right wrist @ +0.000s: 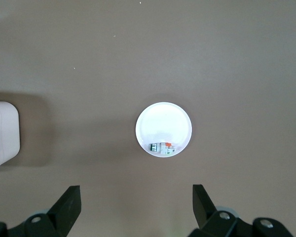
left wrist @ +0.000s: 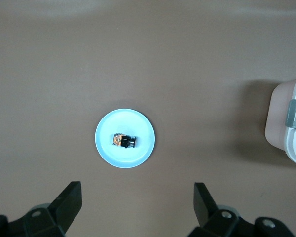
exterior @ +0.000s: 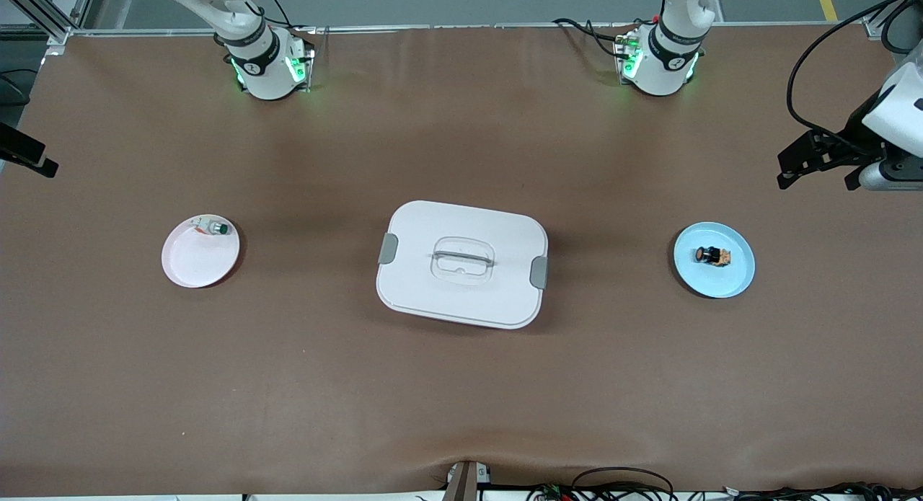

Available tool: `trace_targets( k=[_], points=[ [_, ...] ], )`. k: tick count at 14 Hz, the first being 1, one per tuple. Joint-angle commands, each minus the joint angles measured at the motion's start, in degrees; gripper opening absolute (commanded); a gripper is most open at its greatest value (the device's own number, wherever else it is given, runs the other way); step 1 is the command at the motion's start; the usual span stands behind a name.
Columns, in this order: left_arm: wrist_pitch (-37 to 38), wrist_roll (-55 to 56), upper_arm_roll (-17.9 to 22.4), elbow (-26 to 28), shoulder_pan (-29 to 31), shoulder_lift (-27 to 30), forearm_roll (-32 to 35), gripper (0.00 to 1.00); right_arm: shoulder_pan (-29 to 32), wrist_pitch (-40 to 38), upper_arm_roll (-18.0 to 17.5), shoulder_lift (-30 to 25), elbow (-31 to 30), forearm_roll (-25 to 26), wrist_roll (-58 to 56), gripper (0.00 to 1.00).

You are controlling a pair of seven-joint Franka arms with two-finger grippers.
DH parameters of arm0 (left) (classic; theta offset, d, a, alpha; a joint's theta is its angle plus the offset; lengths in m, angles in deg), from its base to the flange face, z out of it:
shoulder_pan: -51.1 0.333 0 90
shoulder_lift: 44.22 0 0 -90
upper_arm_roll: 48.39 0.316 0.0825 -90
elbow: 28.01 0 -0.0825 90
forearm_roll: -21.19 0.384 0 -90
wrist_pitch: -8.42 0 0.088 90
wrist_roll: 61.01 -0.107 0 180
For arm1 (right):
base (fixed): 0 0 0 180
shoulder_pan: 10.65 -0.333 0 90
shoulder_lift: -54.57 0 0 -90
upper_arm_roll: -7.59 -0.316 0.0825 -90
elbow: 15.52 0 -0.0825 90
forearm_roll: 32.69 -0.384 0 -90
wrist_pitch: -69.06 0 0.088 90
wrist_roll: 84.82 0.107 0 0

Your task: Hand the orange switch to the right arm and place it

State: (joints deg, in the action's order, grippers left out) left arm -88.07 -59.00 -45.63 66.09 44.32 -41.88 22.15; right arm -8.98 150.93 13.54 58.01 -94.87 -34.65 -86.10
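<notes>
Robotics lab or test cell. Two white robot arms (exterior: pixel 263 61) bolted along one edge of wide bench (exterior: pixel 461 386) under plain brown cover. Aluminium frame rail (exterior: pixel 43 11) at corner, loose cables (exterior: pixel 620 483) along bench edge, grey floor with yellow line (exterior: pixel 826 0).

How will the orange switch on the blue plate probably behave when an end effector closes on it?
The orange switch looks tiny and hard, so it is probably stiff and light. It lies on its side on the smooth blue plate, so it may slide or roll if nudged. Its round cap could slip between fingers.
</notes>
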Motion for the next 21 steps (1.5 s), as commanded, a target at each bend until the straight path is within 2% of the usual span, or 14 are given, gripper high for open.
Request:
trace_targets(
  k=[1, 21],
  points=[
    [1.3, -0.1, 0.3, -1.2, 0.0, -0.5, -0.5, 1.00, 1.1, 0.6, -0.8, -1.3, -1.5, -0.1, 0.5, 1.00],
    [2.9, 1.2, 0.2, -0.2, 0.0, -2.5, -1.5, 1.00, 1.3, 0.8, -0.8, -1.3, -1.4, -0.1, 0.2, 1.00]
  ],
)
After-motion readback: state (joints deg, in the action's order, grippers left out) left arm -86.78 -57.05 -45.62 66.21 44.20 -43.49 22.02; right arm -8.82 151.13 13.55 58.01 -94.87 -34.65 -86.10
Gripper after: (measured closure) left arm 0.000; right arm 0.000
